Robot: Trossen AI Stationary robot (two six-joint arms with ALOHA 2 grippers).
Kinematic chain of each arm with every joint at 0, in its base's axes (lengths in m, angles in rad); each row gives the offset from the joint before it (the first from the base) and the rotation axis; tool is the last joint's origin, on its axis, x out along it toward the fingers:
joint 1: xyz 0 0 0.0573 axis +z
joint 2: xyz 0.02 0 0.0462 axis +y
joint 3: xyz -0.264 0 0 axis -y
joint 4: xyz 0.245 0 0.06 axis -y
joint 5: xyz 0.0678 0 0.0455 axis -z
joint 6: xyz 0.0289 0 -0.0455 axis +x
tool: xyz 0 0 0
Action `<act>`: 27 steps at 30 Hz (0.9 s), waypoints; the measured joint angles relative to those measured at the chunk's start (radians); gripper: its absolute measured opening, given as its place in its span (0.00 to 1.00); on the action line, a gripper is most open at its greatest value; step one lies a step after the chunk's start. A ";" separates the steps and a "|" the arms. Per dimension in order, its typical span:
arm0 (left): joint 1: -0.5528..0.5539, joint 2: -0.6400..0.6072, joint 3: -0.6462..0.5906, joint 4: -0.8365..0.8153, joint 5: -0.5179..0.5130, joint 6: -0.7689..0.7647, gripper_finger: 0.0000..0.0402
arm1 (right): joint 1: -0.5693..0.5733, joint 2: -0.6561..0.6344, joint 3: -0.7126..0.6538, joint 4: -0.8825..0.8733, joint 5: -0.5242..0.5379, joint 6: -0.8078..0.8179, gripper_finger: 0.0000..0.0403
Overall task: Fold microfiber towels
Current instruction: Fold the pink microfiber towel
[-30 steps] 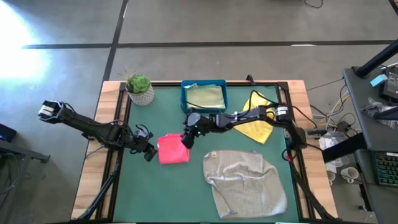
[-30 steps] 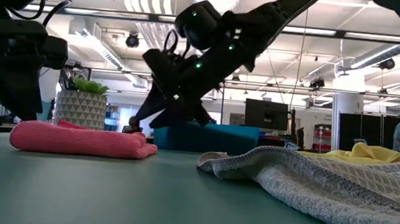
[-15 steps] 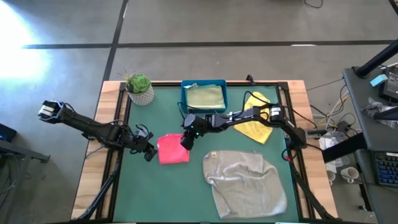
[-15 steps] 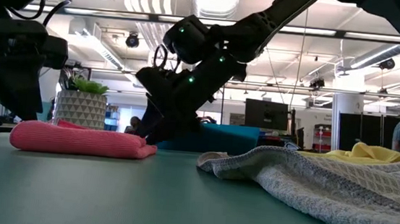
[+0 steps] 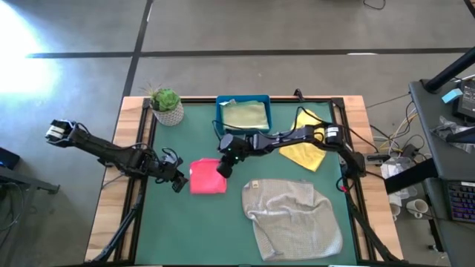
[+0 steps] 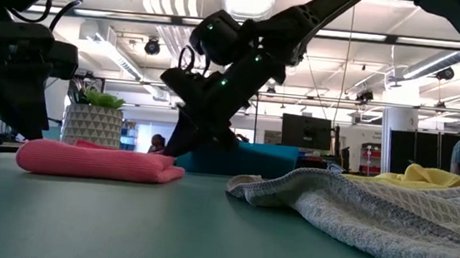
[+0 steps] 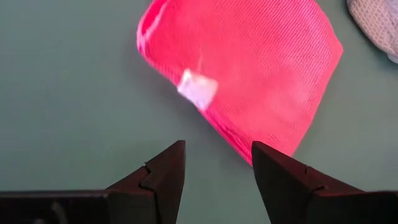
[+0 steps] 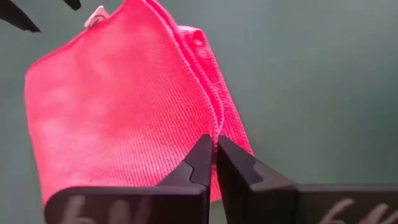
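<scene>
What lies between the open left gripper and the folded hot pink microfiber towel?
Only bare green table surface lies between the left gripper and the folded hot pink microfiber towel, as the left wrist view shows.

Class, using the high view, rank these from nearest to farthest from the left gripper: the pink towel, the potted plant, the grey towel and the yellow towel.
Measured from the left gripper, at the table's left edge:
1. Pink towel, just beside its jaws.
2. Potted plant, at the far left corner.
3. Grey towel, across the table, front right.
4. Yellow towel, far right.
</scene>
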 joint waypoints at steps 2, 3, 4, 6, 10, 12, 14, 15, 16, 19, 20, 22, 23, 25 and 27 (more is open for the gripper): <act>0.000 0.000 0.000 0.000 0.000 0.000 0.42 | 0.000 -0.021 0.000 -0.045 0.006 0.019 0.02; 0.000 0.000 0.000 -0.001 0.000 0.000 0.42 | 0.000 -0.030 0.000 -0.065 0.010 0.028 0.02; 0.000 0.000 0.000 0.000 -0.001 0.001 0.42 | 0.000 -0.038 0.000 -0.083 0.024 0.037 0.02; 0.000 0.000 0.000 0.000 -0.007 0.004 0.42 | 0.000 -0.049 0.000 -0.112 0.032 0.046 0.02; 0.000 0.000 0.000 0.001 -0.052 0.004 0.42 | 0.002 -0.050 0.000 -0.152 0.031 0.079 0.02; 0.000 0.000 0.000 0.003 -0.061 0.004 0.42 | 0.008 -0.051 0.003 -0.176 0.031 0.096 0.02; 0.000 0.000 0.000 0.017 -0.064 0.004 0.42 | 0.017 -0.051 0.013 -0.204 0.031 0.098 0.02; 0.000 0.000 0.000 0.025 -0.065 0.004 0.42 | 0.021 -0.052 0.021 -0.218 0.031 0.099 0.02; 0.000 0.000 0.000 0.035 -0.067 0.004 0.42 | 0.024 -0.055 0.029 -0.238 0.031 0.099 0.02; 0.000 0.000 0.000 0.080 -0.099 0.003 0.42 | 0.030 -0.065 0.058 -0.313 0.042 0.102 0.02; 0.001 0.001 0.000 0.094 -0.120 0.003 0.42 | 0.031 -0.066 0.066 -0.339 0.057 0.106 0.02; 0.002 0.005 0.000 0.128 -0.171 0.001 0.42 | 0.031 -0.067 0.068 -0.364 0.068 0.111 0.02; 0.002 0.008 0.000 0.137 -0.193 0.000 0.42 | 0.031 -0.066 0.068 -0.365 0.069 0.111 0.02; 0.003 0.019 0.000 0.155 -0.216 -0.001 0.42 | 0.030 -0.066 0.068 -0.367 0.071 0.112 0.02; 0.003 0.036 0.000 0.179 -0.218 -0.001 0.42 | 0.031 -0.066 0.068 -0.363 0.070 0.113 0.04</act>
